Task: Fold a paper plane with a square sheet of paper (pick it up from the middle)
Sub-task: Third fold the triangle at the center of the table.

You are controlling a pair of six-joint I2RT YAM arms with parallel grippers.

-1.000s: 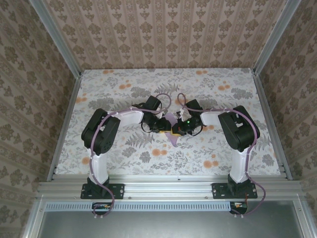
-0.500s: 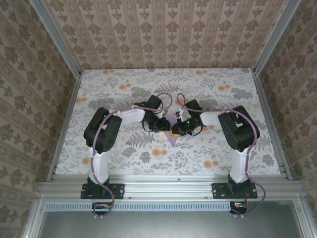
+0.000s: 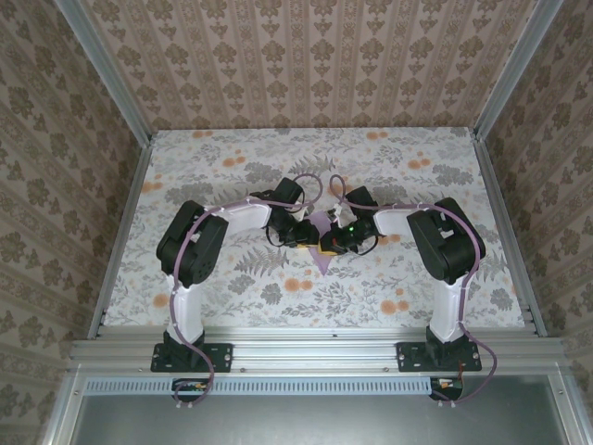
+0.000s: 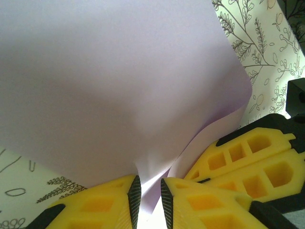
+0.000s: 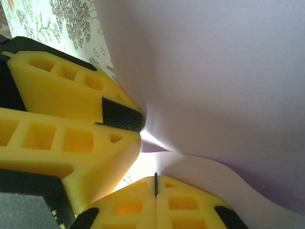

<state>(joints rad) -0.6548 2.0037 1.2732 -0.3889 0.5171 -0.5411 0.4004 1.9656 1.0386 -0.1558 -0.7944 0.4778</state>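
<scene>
The square sheet of paper (image 3: 321,260) is lavender and hangs bent above the middle of the table, between my two grippers. My right gripper (image 5: 156,182) is shut on one edge of the sheet (image 5: 214,71), and the paper curls up from the seam between its yellow fingers. My left gripper (image 4: 148,191) stands with its black pads a little apart, and a creased fold of the sheet (image 4: 119,81) dips loosely into that gap. From above, the left gripper (image 3: 313,238) and the right gripper (image 3: 331,243) meet tip to tip. No paper plane shape shows.
The floral tabletop (image 3: 232,167) lies around the arms, bounded by metal rails (image 3: 120,232) at the sides and patterned walls behind. In the left wrist view the right gripper's fingers (image 4: 248,162) press in close on the right.
The left arm's elbow has shifted slightly to the right. The grippers and the paper stay at the same spot.
</scene>
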